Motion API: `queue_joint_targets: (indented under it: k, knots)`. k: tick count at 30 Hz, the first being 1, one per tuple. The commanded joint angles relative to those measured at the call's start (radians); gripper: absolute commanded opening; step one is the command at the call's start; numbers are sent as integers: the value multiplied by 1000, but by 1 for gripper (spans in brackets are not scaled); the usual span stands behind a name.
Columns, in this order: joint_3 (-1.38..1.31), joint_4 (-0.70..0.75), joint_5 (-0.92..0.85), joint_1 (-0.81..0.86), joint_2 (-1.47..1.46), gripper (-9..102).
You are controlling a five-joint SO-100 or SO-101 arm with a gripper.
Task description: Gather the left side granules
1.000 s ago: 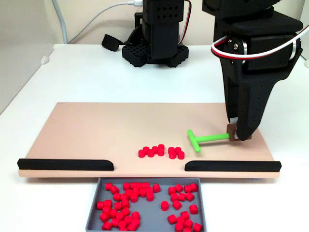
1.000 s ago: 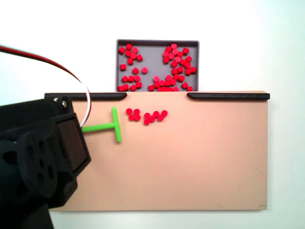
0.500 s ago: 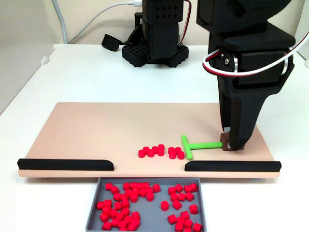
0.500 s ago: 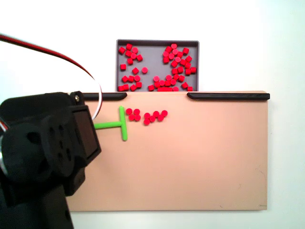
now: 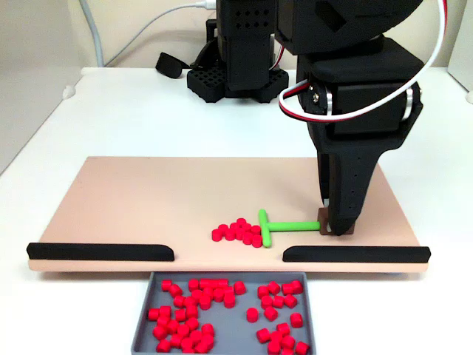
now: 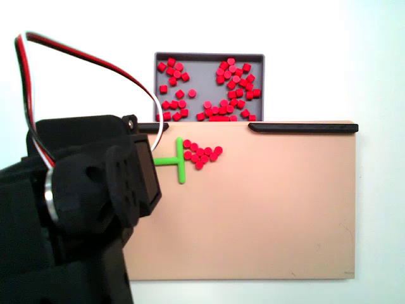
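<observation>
On the tan board (image 5: 148, 200) over a white table (image 5: 133, 111), the gripper (image 5: 334, 228) clamps the green T-tool (image 5: 284, 225), its crossbar against the granules (image 5: 238, 231).

matt red plastic granules (image 5: 236, 231); smooth green plastic tool (image 5: 284, 225); matt beige board (image 5: 148, 207); grey plastic tray (image 5: 144, 329).

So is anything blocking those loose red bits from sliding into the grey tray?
Nothing visible. The red bits lie by the gap between the two black rails, and the grey tray sits just beyond it.
</observation>
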Motion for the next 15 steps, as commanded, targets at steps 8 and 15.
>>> queue_joint_targets:
  k: [8,15]
  knots:
    - [-21,-6,-46,43,2,0]
    - [-12,-6,-67,55,5,0]
